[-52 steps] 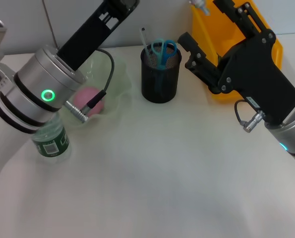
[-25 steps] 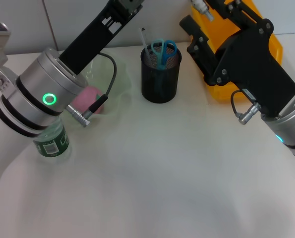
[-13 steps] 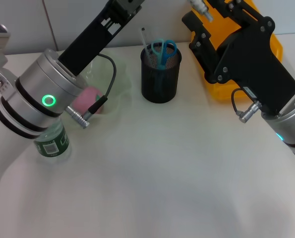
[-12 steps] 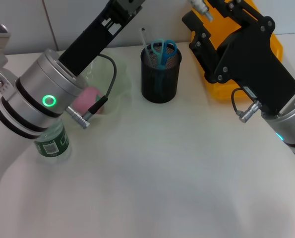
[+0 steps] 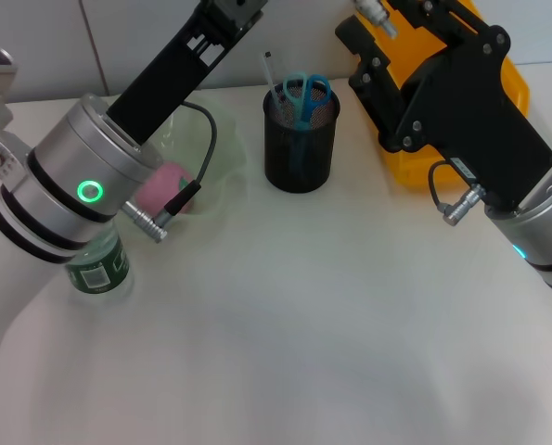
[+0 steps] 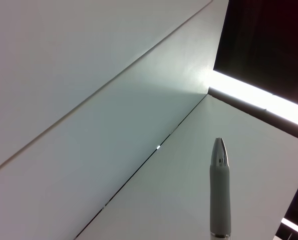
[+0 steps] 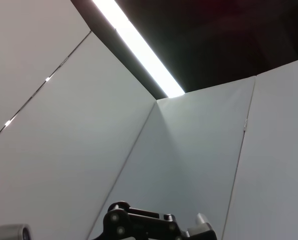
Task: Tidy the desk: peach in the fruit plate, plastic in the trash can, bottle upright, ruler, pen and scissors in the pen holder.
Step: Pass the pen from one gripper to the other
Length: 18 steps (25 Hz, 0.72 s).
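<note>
Both arms are raised, their wrists pointing up past the far edge, the left jaws out of the head view and the right jaws part open at its top edge. The pen holder (image 5: 300,139) stands far centre, below and between them, scissors (image 5: 305,95) upright inside. A pen (image 6: 219,192), long axis vertical, shows in the left wrist view.

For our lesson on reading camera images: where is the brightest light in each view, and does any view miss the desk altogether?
Head view: even, soft light on the table, no harsh glare. Left wrist view: only wall panels, a bright strip light and a pen tip. Right wrist view: a strip light and panels; no desk.
</note>
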Available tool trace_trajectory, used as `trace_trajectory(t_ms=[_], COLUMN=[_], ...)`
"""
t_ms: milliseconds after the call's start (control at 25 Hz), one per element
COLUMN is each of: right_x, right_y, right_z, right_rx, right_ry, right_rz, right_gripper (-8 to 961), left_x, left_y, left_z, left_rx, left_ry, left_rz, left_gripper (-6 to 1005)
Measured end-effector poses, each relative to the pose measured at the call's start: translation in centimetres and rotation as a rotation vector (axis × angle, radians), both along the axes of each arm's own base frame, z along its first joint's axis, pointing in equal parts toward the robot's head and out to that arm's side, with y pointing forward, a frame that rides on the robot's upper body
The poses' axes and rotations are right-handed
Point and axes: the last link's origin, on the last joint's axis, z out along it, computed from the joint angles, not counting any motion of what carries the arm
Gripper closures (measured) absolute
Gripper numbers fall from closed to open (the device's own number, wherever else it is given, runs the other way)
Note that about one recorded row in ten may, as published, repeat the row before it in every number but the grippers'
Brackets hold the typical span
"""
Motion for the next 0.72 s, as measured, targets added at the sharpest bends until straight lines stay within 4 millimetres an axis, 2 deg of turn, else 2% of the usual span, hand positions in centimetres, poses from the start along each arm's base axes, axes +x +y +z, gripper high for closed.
trace_trajectory(t_ms=[720], right_x=[-0.13], right_y=[0.1], right_z=[0.04], right_rx=[0.003], right_ry=[0.008], right_rz=[-0.001], right_gripper=[689], left_x=[-0.09], left_y=[-0.37], left_z=[-0.13], left_rx=[-0.007], left_ry=[-0.004], left_rz=[-0.009], left_gripper=[860])
